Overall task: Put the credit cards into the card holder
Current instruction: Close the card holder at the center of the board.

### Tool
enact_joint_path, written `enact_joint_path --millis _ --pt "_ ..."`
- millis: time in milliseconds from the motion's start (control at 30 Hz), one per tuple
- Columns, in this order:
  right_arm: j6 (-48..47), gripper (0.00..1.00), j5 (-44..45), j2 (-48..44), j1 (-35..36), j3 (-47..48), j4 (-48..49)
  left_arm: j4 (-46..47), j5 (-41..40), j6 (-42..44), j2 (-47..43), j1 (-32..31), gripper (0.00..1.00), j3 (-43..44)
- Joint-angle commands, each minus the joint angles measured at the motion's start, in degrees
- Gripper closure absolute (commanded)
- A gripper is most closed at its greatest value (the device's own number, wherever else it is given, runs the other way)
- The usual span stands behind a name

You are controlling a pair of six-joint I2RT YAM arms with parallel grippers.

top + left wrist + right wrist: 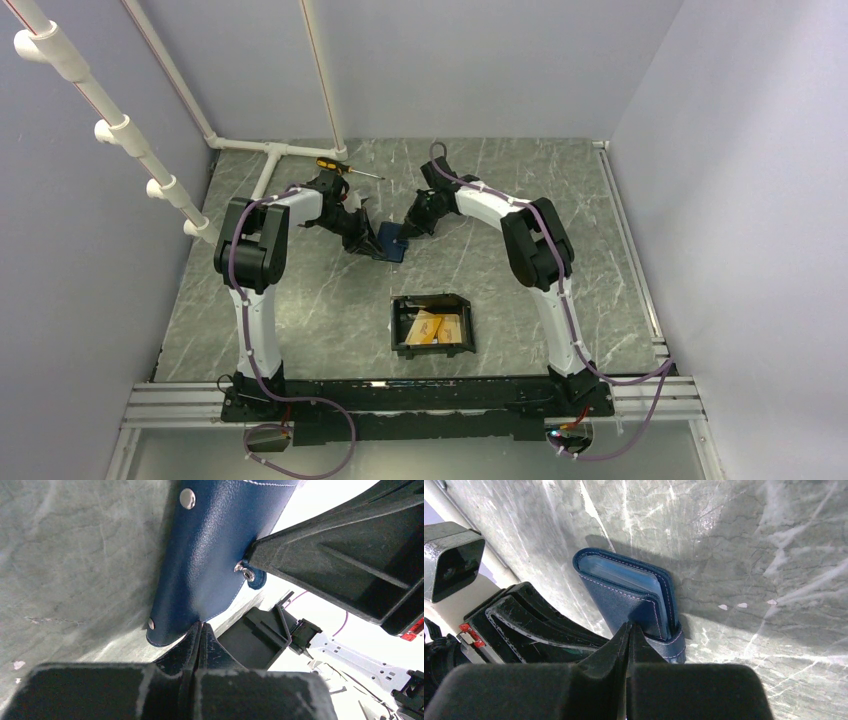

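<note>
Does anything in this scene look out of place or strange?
Yes. A yellow-handled screwdriver lies at the table's far side, unrelated to cards. The dark blue wallet is tilted up on edge, pinched by the left gripper and right gripper. The credit cards lie askew in the black tray.

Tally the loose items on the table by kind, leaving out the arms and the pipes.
blue wallet: 1
black tray: 1
orange cards: 2 visible, inside the tray
screwdriver: 1
Total: 5

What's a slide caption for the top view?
Both arms' jaws pinch the blue wallet; orange cards lie in the black tray.
</note>
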Motion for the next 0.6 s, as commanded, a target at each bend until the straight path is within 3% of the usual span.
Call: enact_joint_path --millis 0,567 --pt "-1.6 1.0 8.3 -1.52 -0.58 -2.07 -0.33 -2.29 -3.88 2.24 0.41 -0.54 1.0 -1.07" --pt "-4.52 1.0 12.02 0.28 1.65 3.53 -2.57 -1.6 -3.47 1.46 -0.34 -0.54 1.0 -1.55"
